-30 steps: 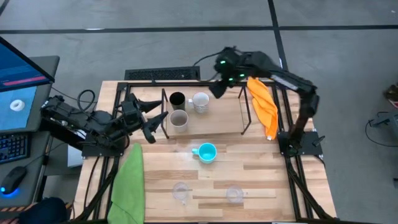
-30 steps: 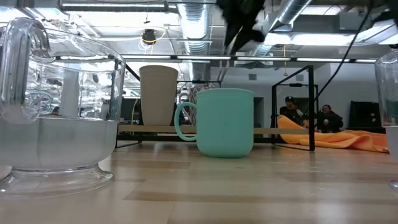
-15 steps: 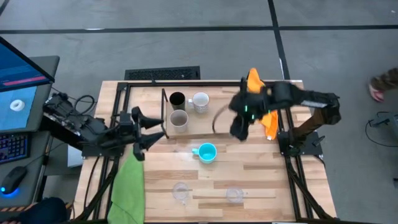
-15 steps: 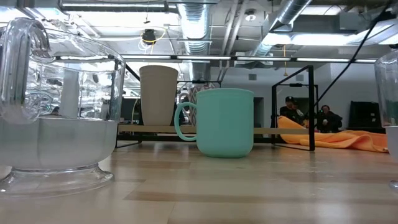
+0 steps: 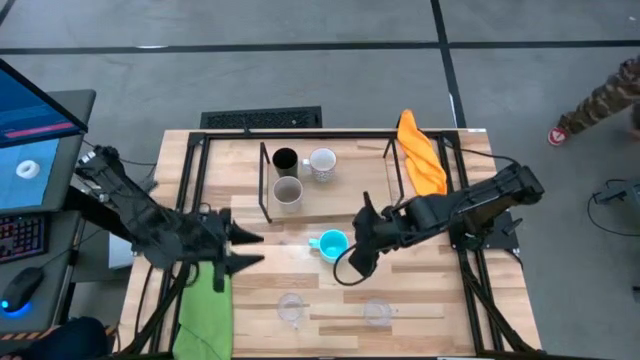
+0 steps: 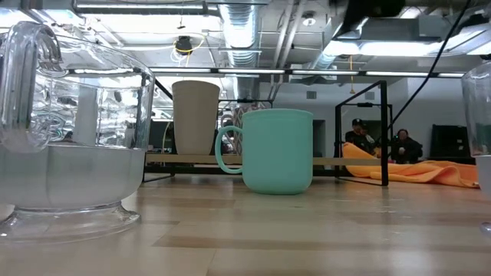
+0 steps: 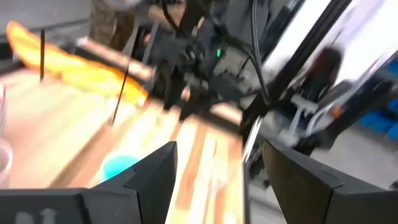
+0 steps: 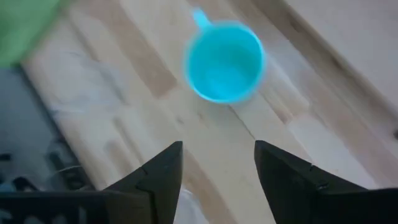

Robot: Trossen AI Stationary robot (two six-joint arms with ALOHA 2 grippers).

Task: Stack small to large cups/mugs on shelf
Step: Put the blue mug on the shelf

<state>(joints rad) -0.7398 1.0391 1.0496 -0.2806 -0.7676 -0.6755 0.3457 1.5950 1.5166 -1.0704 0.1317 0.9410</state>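
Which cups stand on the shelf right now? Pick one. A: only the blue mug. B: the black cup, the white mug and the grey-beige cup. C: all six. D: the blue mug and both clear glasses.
B: in the high view the black cup, white mug and grey-beige cup sit on the shelf, while the blue mug and two clear glasses stand on the tabletop.

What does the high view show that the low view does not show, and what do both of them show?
Only the high view shows both arms: the left gripper beside the green cloth and the right gripper next to the blue mug, both with open jaws. It also shows the black cup.

Only the low view shows seated people in the room behind.

Both show the blue mug, the grey-beige cup, the shelf, the orange cloth and the two clear glasses.
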